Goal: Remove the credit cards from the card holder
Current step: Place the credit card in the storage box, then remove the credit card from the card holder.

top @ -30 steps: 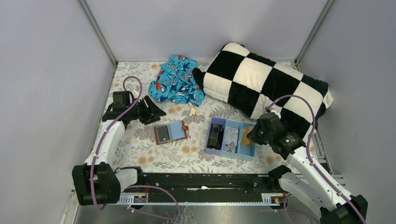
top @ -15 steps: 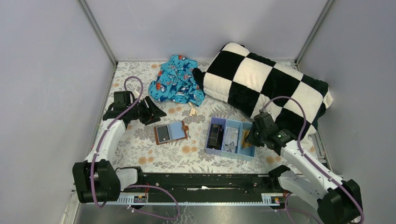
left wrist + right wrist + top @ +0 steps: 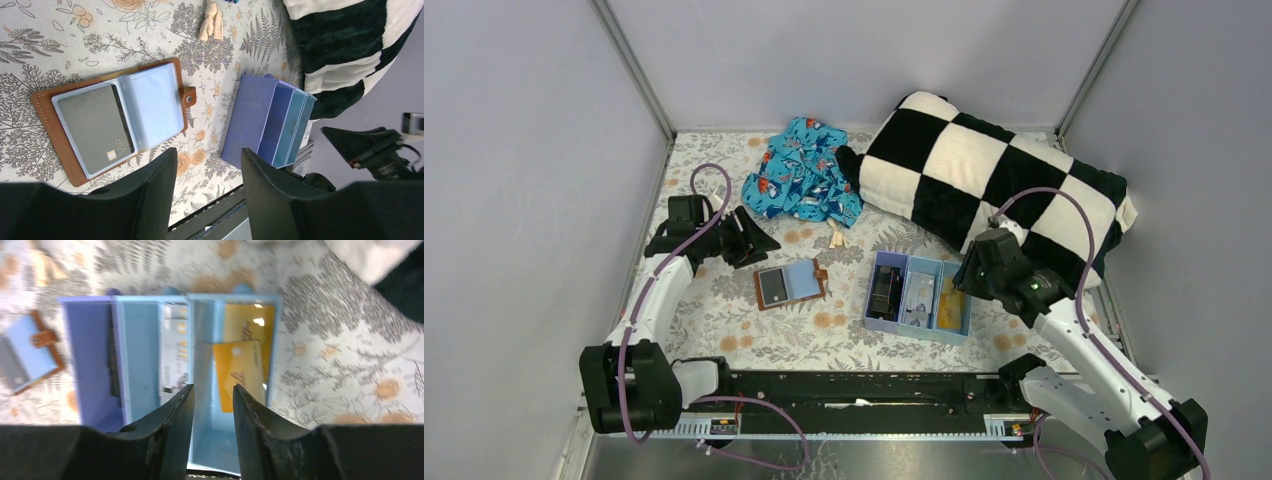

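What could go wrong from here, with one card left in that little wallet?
1. The grey card sits flat inside a sleeve of the card holder, which lies loose on the table; the open left gripper might slip off it or drag the whole holder.
2. The open right gripper hangs over the tray, above a crooked orange card; it could bump a divider and shift the tray.
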Robot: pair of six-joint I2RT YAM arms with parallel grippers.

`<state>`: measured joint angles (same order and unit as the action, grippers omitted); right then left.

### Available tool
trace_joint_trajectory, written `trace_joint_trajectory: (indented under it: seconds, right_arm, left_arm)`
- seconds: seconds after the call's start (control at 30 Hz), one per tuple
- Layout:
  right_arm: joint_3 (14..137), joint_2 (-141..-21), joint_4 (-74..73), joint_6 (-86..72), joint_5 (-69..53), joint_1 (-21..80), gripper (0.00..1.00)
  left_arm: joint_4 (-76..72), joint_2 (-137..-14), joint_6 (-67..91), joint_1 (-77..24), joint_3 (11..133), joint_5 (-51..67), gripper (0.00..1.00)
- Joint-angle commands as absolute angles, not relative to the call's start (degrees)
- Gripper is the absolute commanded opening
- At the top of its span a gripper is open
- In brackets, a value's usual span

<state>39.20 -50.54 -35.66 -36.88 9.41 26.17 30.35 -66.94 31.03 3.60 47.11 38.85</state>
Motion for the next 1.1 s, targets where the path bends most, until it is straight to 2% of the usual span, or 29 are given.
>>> trace_joint_trajectory:
  seconds: [0.0,0.1,0.23,0.4,0.47,0.63,0.87,1.07]
  right_arm:
    - [44.43,-49.7,-28.88,-34.76,2.91,25.9,0.43]
    - [45.75,-56.59,-17.56,-36.82,-6.01,29.52,0.43]
    - [53.8,-71.76,-9.16,-36.94,-3.85,43.59,0.45]
    - [63.9,-89.62,-0.91,-38.03,-11.0,50.26,0.45]
    - [68.02,-95.84,0.41,-38.34,-12.7,51.23,0.44]
    - [75.16,-107.63,4.38,-41.58,-17.88,51.59,0.42]
    - [81.02,-116.79,4.81,-43.65,-20.48,51.84,0.42]
    - [82.37,-121.42,6.39,-45.32,-21.27,52.03,0.4]
  left_arm:
    - [30.36,-67.82,29.4,3.57,46.83,36.51,0.54]
    - [29.59,-70.55,29.85,3.43,44.91,35.24,0.53]
    - [29.09,-71.88,30.85,3.18,42.55,32.0,0.49]
    - [30.9,-70.8,32.6,3.25,41.66,21.7,0.46]
    - [29.52,-71.12,33.84,3.8,41.01,19.28,0.41]
    - [23.56,-74.26,36.64,3.82,39.23,23.99,0.36]
    - [19.69,-76.11,39.28,3.87,36.94,24.18,0.3]
    - [21.39,-75.05,39.45,3.87,36.7,19.5,0.25]
